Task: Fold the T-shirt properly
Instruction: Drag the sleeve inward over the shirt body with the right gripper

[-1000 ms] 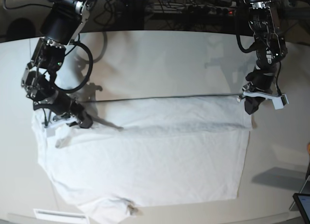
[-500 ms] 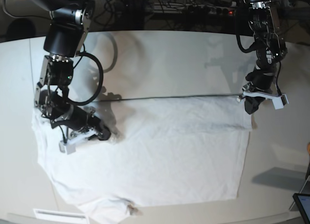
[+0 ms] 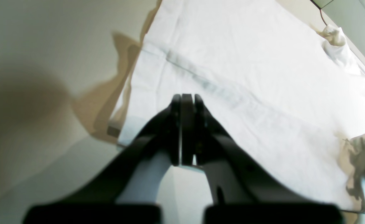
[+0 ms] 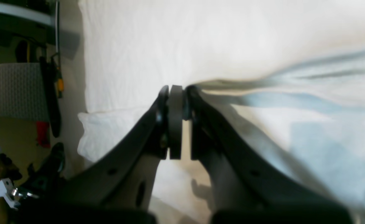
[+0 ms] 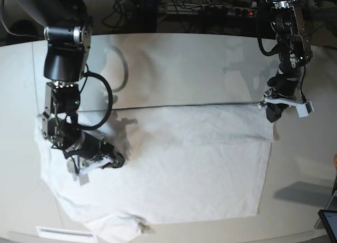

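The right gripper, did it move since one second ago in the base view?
Yes. The right gripper slid from the T-shirt's upper left edge down toward the table's near side, onto the shirt's body.

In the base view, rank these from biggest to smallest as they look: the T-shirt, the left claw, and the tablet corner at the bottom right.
1. T-shirt, by far the largest.
2. Left claw, shut at the shirt's corner.
3. Tablet corner, mostly cut off by the frame, so only its visible part counts.

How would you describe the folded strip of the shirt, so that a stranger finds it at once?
Start from the large off-white table; the plain white short-sleeved T-shirt covers its near half. The folded strip is the band along the shirt's far edge, ending beside the left gripper. Unlike the single layer below, it is doubled, with a shadowed lower edge.
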Robot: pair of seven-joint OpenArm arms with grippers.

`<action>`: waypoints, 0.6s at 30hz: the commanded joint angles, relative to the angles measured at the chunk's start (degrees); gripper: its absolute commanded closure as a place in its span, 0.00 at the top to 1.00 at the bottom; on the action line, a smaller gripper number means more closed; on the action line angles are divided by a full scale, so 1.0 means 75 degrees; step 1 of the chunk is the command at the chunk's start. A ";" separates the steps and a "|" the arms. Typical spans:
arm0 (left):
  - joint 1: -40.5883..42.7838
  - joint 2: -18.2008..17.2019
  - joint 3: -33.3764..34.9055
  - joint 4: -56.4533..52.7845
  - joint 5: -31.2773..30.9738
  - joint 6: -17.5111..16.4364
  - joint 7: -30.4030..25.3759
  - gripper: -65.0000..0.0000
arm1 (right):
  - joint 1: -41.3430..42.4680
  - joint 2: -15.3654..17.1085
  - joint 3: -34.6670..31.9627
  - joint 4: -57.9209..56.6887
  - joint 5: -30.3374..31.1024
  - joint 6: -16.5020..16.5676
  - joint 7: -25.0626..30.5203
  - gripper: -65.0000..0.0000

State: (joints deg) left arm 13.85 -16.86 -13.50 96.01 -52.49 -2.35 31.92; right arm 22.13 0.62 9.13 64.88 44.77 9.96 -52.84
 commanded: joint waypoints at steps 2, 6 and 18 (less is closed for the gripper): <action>-0.0012 -0.0137 -0.0058 0.0122 -0.0052 -0.0056 -0.0160 0.00 | 0.0302 0.0017 -0.0004 -0.0018 0.0131 0.0085 0.0206 0.00; 0.0047 -0.0137 -0.0058 0.0122 -0.0052 -0.0056 -0.0160 0.00 | 0.0431 0.0134 -0.0027 -0.0276 0.0120 0.0085 0.0217 0.00; 0.0070 -0.0137 -0.0058 0.0134 -0.0052 -0.0056 -0.0160 0.00 | 0.0513 0.0310 -0.1703 -0.0334 0.0131 0.0085 0.0757 0.00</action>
State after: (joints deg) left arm 14.66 -16.84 -13.50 96.01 -52.49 -2.37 31.92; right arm 24.14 2.68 -3.66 61.47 44.77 9.98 -48.34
